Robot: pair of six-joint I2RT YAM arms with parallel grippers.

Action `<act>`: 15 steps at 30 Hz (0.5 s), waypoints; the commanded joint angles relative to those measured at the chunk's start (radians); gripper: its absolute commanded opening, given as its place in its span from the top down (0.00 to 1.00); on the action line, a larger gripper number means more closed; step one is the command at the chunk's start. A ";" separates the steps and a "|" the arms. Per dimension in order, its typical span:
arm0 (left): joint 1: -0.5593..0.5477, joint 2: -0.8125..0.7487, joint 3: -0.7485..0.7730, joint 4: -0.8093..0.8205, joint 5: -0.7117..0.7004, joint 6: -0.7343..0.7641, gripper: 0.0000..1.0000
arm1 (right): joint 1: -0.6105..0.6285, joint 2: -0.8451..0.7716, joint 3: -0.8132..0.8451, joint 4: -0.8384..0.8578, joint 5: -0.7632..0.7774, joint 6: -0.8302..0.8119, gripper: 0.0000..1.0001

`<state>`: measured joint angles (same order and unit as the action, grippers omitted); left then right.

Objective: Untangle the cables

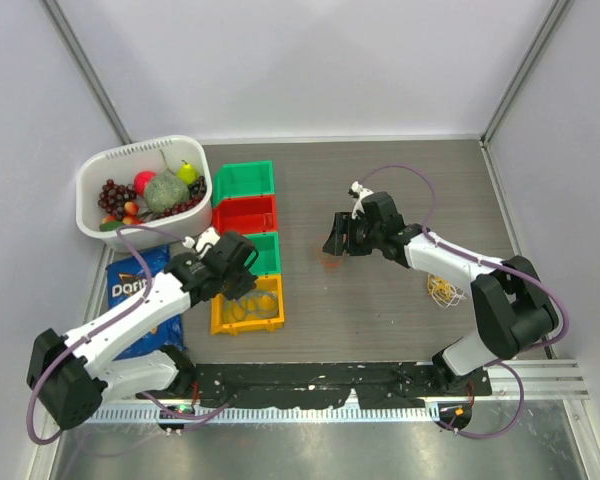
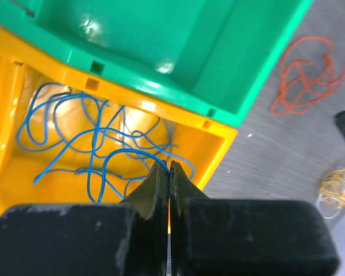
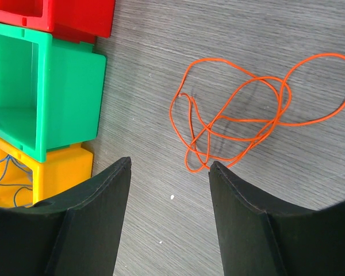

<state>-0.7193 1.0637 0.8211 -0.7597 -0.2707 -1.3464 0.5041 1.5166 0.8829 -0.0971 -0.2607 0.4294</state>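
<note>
Left gripper: jaws pressed together at the blue cable heaped in the yellow bin, likely to let a strand go into it; you cannot tell if one is pinched | Right gripper: jaws apart just short of the orange cable, loose on the tabletop, ready for your grab

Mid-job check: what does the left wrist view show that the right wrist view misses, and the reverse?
Left wrist only: the yellow cable bunched on the table, and the left pincer, shut above the yellow bin. Right wrist only: the red bin, and both jaws of the right pincer, open near the orange cable. Both: the orange cable loose on the table, the green bin, the yellow bin and the blue cable inside it, though the right wrist catches only a corner.
</note>
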 commanded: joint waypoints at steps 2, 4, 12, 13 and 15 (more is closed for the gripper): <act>0.006 0.091 0.058 -0.138 0.082 -0.013 1.00 | 0.007 -0.052 -0.018 0.057 0.018 0.015 0.38; 0.023 0.114 0.033 -0.075 0.132 0.013 1.00 | 0.007 -0.055 -0.024 0.060 0.021 0.020 0.38; 0.043 0.275 0.095 -0.067 0.225 0.092 1.00 | 0.007 -0.076 -0.042 0.059 0.035 0.019 0.38; 0.043 0.278 0.096 -0.064 0.226 0.092 1.00 | 0.007 -0.078 -0.044 0.060 0.035 0.020 0.38; 0.044 0.269 0.110 -0.072 0.220 0.107 0.81 | 0.007 -0.079 -0.042 0.063 0.037 0.020 0.38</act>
<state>-0.6800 1.3510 0.8696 -0.8276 -0.0750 -1.2808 0.5049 1.4826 0.8375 -0.0814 -0.2443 0.4480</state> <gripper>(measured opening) 0.028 0.619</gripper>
